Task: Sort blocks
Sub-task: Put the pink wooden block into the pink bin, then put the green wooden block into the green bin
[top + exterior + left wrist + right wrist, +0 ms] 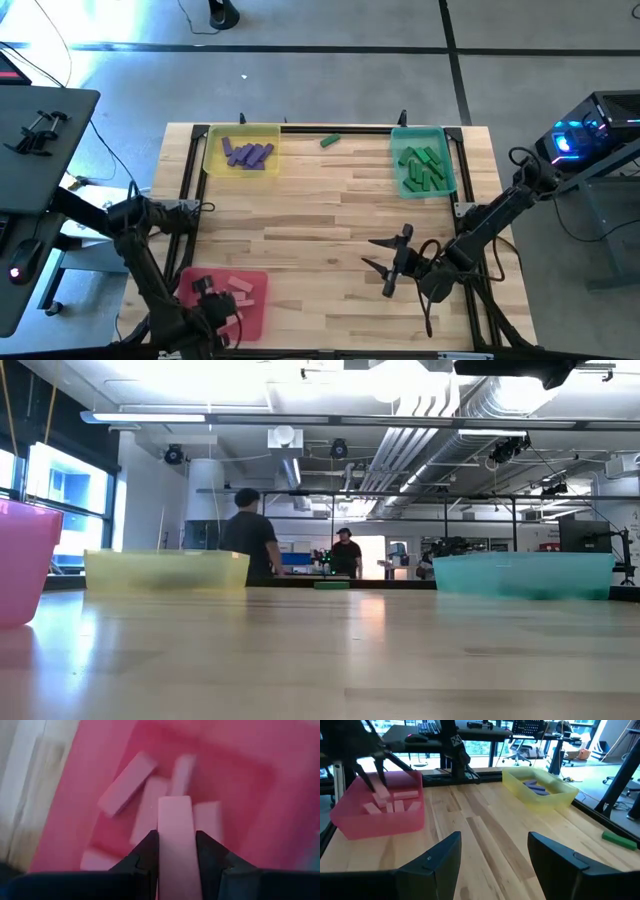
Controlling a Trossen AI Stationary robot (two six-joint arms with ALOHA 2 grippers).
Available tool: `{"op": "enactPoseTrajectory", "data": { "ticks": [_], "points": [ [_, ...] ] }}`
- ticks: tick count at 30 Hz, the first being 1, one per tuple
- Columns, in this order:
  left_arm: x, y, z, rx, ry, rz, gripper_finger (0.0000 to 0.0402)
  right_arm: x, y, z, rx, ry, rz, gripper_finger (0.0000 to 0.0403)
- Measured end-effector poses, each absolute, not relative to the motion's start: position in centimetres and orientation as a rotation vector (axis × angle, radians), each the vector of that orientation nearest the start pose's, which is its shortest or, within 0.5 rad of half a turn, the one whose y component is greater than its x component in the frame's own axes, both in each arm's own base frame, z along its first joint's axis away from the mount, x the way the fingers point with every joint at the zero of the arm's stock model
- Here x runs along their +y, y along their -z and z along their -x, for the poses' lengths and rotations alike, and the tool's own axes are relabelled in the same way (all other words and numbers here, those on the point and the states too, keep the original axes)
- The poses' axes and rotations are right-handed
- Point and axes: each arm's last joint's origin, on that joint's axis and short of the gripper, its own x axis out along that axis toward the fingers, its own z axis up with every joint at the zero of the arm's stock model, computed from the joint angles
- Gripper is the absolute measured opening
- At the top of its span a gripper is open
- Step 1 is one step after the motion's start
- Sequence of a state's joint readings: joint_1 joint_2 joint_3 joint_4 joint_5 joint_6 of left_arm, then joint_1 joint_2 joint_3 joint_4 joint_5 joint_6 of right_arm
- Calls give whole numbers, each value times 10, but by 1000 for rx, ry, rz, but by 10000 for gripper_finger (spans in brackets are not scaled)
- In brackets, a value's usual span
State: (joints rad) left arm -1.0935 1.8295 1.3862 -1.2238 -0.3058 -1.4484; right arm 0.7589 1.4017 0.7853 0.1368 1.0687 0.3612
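My left gripper (176,842) is over the red tray (255,310) at the table's near left corner, shut on a pink block (175,820); several more pink blocks (125,782) lie on the tray's floor. My right gripper (492,852) hovers open over bare wood right of the table's middle (390,262), touching nothing. Purple blocks (248,153) lie in the yellow tray (212,158) and green blocks (424,168) in the teal tray (400,180). One green block (331,141) lies flat on the table between those two trays. My left gripper pinches one pink block between its two fingers (150,851), which press on the block's long sides (162,827). The fingers come from above, pointing down into the red tray, and lie along the block. The block's free end (175,802) sticks out past the fingertips toward the other pink blocks.
The yellow tray (165,570) and teal tray (525,573) stand along the far edge, with the loose green block (331,585) between them. Black rails frame the table (195,180). Bare wood (320,230) spans the middle. Two people stand far off in the room (250,535).
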Motion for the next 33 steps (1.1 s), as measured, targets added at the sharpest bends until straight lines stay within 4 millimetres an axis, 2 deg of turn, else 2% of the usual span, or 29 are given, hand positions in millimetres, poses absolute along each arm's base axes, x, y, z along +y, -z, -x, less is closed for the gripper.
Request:
{"op": "enactPoseTrajectory", "data": {
  "ticks": [3,7,12,15,22,27,30,33],
  "points": [
    [-280,-193,-150,1311,-470,129,71,176,-234,-223,234,348,33,215],
    [-271,-171,-150,1312,-504,174,77,176,-234,-223,237,345,50,215],
    [-260,-159,-152,1323,-550,186,83,168,-233,-230,257,334,37,215],
    [-257,-159,-153,1329,-583,203,106,160,-232,-238,288,296,14,215],
    [-255,-170,-146,1352,-583,237,206,132,-230,-257,332,293,-30,215],
    [-254,-197,-138,1301,-563,275,244,106,-228,-271,398,260,-8,215],
    [-252,-215,-133,1133,-575,255,246,86,-227,-279,423,240,37,215],
    [-249,-226,-131,854,-562,195,244,61,-227,-286,434,287,33,215]
  ]
}}
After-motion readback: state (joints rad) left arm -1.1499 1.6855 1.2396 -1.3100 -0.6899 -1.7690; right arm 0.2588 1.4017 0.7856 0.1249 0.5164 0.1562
